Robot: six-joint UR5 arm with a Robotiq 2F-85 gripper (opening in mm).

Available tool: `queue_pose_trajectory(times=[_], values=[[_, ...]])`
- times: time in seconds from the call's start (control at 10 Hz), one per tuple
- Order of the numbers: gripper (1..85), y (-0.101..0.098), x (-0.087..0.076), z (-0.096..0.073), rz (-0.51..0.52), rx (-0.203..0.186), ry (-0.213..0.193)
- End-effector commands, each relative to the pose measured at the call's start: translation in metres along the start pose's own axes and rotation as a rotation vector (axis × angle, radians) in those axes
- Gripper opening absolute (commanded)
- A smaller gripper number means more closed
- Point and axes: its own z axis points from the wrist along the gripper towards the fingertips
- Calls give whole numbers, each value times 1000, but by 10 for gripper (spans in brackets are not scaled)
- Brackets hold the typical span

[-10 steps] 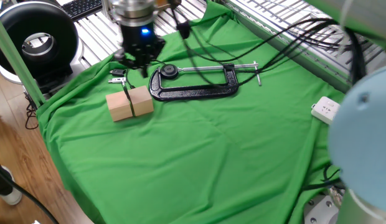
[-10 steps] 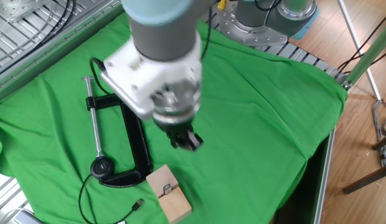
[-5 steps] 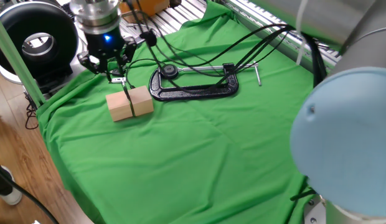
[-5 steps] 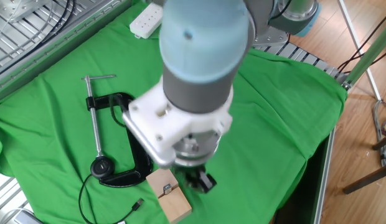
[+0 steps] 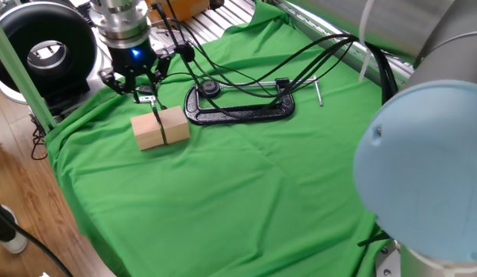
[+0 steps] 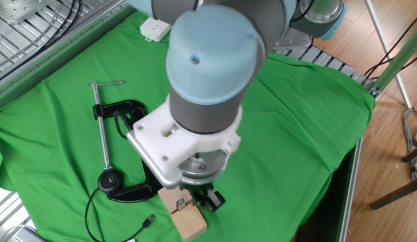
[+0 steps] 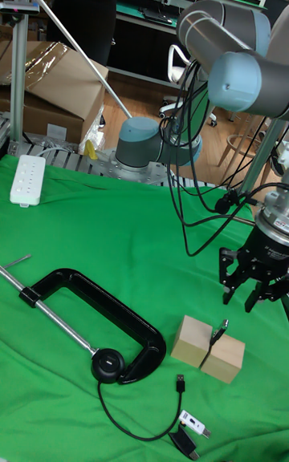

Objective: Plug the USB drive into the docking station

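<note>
Fingers (image 7: 234, 289) spread apart, nothing held, so I'm barely started: USB drive (image 7: 218, 330) sits wedged between the blocks (image 7: 208, 348), docking station (image 7: 106, 365) lower left, unplugged.

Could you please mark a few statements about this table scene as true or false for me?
1. The two-finger gripper is open and holds nothing. True.
2. The slim dark USB drive is already plugged into the round black docking station. False: it stands in the gap between the two wooden blocks, apart from the station.
3. The docking station lies right beside the big black C-clamp. True.
4. The long white power strip lies between the wooden blocks and the C-clamp. False: it lies near the far edge of the green cloth, beyond the clamp.
5. The gripper is closed around one wooden block. False: it hovers beside the blocks, touching neither.
</note>
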Motion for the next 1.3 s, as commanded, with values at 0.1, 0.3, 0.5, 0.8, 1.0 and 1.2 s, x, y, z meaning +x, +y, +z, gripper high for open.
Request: queue_pose_trajectory(times=[0.1,0.3,0.5,0.8,1.0,1.2], values=[[390,1,19,3,26,-31,77],[387,8,23,2,36,-58,96],[390,11,13,3,30,-73,56],[390,15,3,14,37,-58,25],[390,15,1,17,30,-54,22],[383,14,-2,22,33,-43,17]])
